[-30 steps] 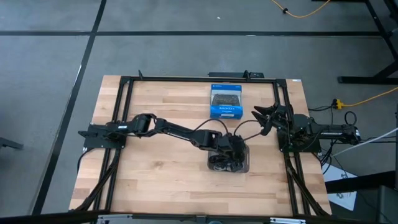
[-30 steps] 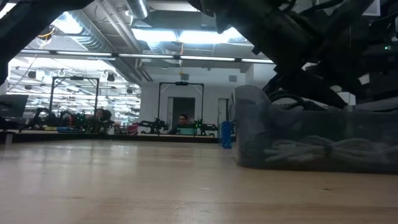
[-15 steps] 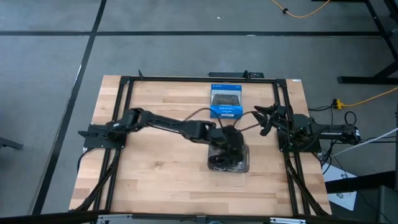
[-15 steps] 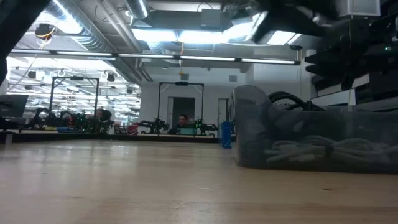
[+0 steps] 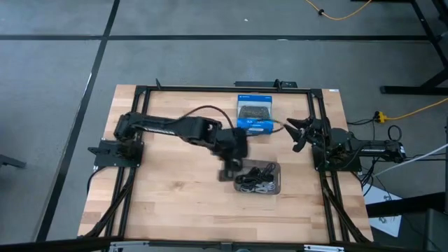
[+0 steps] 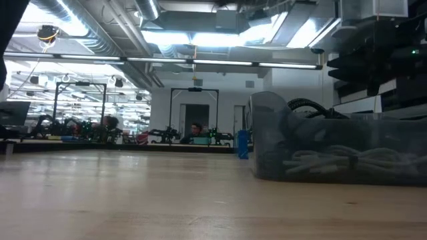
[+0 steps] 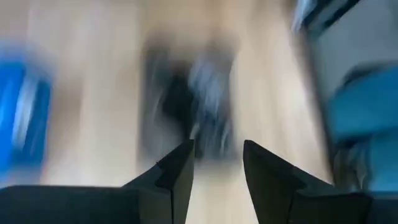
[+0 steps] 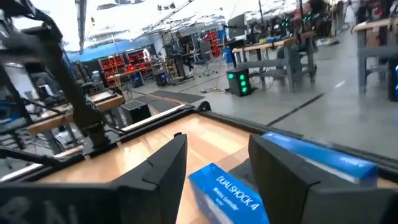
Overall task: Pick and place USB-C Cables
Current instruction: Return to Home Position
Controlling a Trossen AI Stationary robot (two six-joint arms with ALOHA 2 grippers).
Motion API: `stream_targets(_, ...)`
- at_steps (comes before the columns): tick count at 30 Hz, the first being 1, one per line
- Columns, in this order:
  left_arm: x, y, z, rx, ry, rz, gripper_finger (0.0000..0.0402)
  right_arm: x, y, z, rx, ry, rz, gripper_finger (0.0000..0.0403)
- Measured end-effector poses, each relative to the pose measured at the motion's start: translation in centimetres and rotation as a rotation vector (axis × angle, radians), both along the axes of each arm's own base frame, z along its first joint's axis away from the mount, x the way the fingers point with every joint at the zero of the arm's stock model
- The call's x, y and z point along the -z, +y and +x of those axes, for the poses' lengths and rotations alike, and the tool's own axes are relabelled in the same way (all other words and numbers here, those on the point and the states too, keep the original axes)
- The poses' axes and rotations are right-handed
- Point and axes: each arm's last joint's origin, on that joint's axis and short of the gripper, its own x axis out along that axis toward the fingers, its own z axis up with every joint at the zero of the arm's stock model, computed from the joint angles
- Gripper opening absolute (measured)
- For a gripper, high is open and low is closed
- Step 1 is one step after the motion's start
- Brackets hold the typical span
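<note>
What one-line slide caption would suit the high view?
USB-C cables rest in the grey tray; the open left claw hovers at its edge, the right claw waits by the blue box.

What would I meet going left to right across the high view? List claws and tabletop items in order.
In order: left arm's dark claw → translucent grey plastic tray holding bundled black and white USB-C cables → right arm's dark claw. The blue cardboard box shares the tray's span, so it is left out.
</note>
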Motion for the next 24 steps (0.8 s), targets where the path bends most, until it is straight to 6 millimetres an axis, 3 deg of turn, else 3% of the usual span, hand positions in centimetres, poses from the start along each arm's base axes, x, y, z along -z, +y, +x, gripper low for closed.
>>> stream_targets(3, -0.2, 1.4, -3.1, -0.228, 0.209, 0.117, 0.013, 0.1, 0.2, 0.1, -0.078, 0.005, 0.007, 0.0177)
stream_targets(6, -1.0, 2.2, -5.6, -0.373, 0.303, 0.258, 0.013, 0.1, 0.4, 0.1, -0.147, 0.029, 0.009, 0.0177)
stream_targets(10, -3.3, 1.5, -9.0, -0.365, 0.25, 0.298, 0.013, -0.1, 0.4, 0.0, -0.155, 0.065, 0.041, 0.0177)
stream_targets(15, -3.9, 1.4, -13.8, -0.348, 0.164, 0.278, 0.013, 0.0, 0.4, -0.1, -0.155, 0.076, 0.057, 0.0177)
stream_targets(17, -3.6, 1.4, -15.8, -0.339, 0.097, 0.248, 0.013, 0.0, 0.4, -0.1, -0.155, 0.076, 0.057, 0.0177)
stream_targets(24, 1.3, 2.5, -22.8, -0.35, -0.117, 0.123, 0.013, 0.0, 0.4, -0.1, -0.155, 0.076, 0.057, 0.0177)
